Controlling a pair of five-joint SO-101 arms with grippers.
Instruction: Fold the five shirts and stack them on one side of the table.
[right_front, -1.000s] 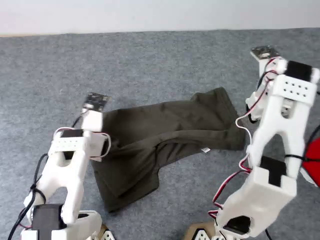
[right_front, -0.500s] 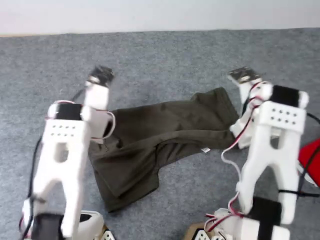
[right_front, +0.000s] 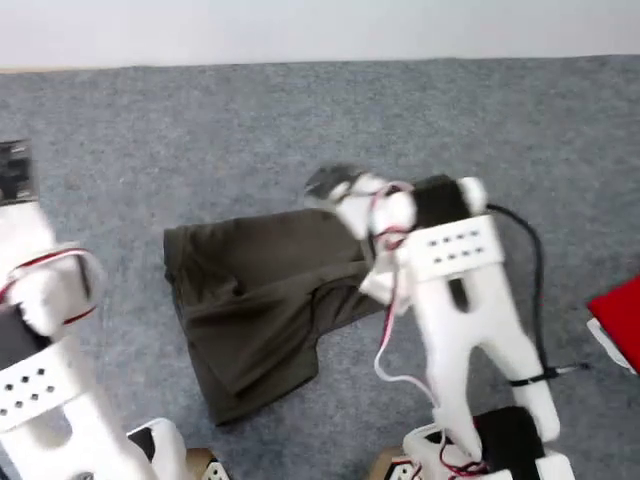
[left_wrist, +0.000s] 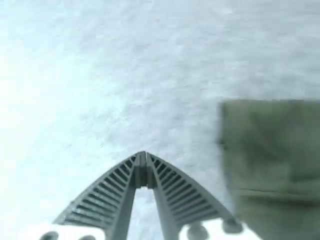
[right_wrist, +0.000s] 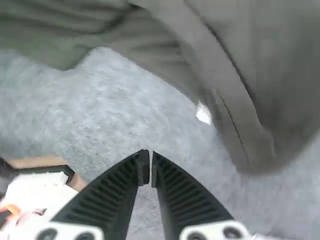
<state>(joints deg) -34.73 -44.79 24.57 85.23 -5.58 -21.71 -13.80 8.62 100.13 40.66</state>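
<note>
Shirt (right_front: 250, 300) in high view: rumpled at centre of table (right_front: 450, 110), tail toward 7 o'clock | left wrist: left gripper (left_wrist: 145, 165) pressed together, empty, beside shirt edge | right wrist: right gripper (right_wrist: 146, 162) pressed together, empty, near fold | advice: spread jaws, pinch corners, flatten first.

No readable text, numbers or signs on anything. Only candidate: a small white tag (right_wrist: 202, 114) at the edge of the dark shirt (right_wrist: 260, 60), just ahead of the right gripper (right_wrist: 145, 156). It is possibly a garment label, but any print is too blurred to read.
</note>
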